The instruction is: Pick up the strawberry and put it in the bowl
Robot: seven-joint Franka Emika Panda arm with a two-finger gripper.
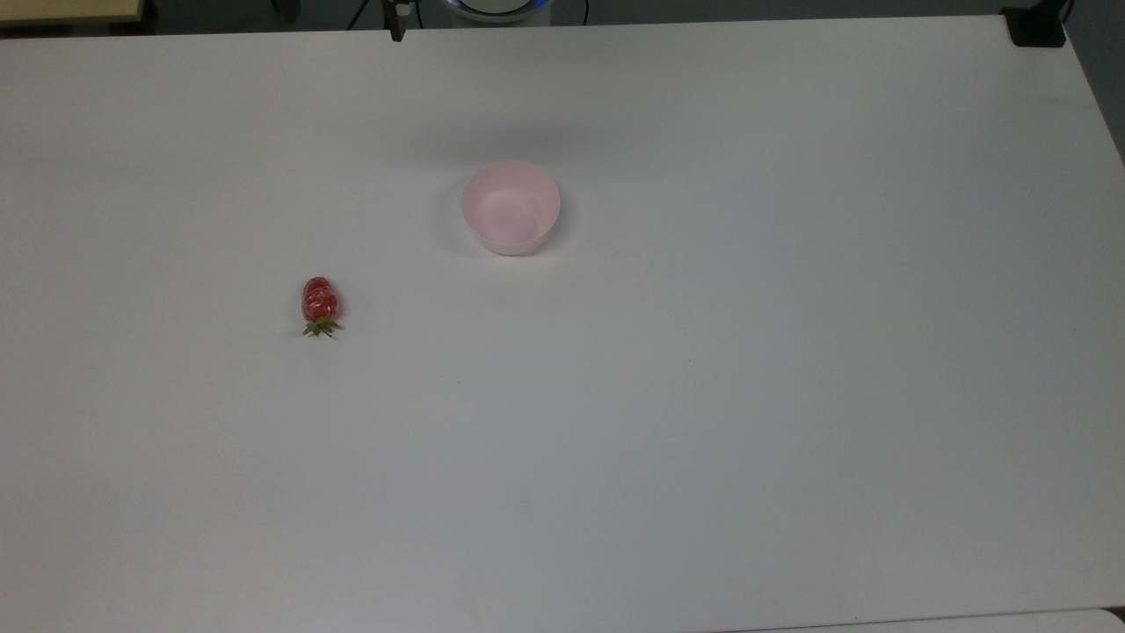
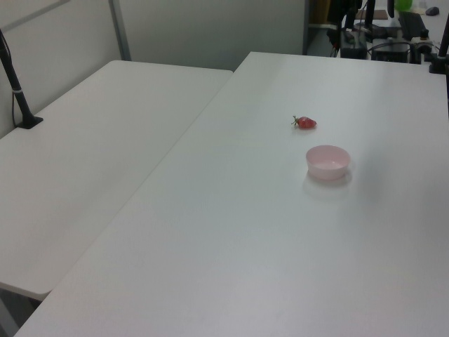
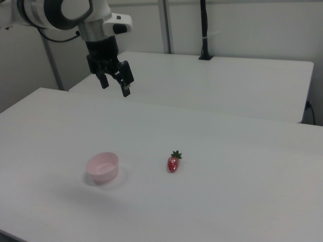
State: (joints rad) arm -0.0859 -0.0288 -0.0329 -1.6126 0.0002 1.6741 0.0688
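In the right view, the bowl (image 3: 102,167) sits nearest on the white table (image 3: 227,201), with the strawberry (image 3: 173,162) lying just to the right view's right of it, apart from it. Farther back and high above the table, the gripper (image 3: 115,84) hangs with its fingers spread, holding nothing.

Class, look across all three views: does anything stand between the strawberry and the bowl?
Nothing visible does. Only bare white table lies between the strawberry and the bowl.
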